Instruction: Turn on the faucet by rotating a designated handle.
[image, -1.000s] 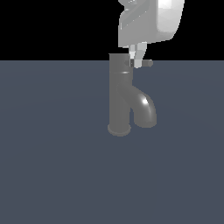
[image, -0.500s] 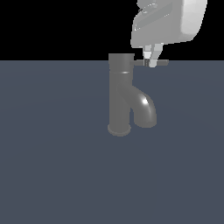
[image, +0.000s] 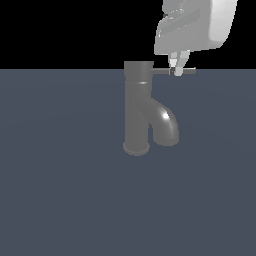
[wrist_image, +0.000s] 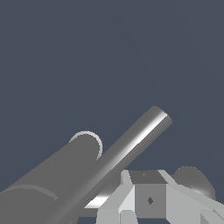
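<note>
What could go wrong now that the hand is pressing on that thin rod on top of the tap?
The hand meets the handle about midway along, and it could slip off the tip. Whether the fingers truly grip the rod is unclear. The faucet stands close beside, so a wide swing might bump it.

Flat matte slate-blue floor (image: 60, 200) fills lower scene; plain black backdrop (image: 60, 30) above straight horizon; even light.

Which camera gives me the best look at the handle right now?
The exterior view: it shows the handle whole, sticking out horizontally from the faucet top, with the gripper at it around the middle. The wrist view shows the rod close up, its base cropped.
</note>
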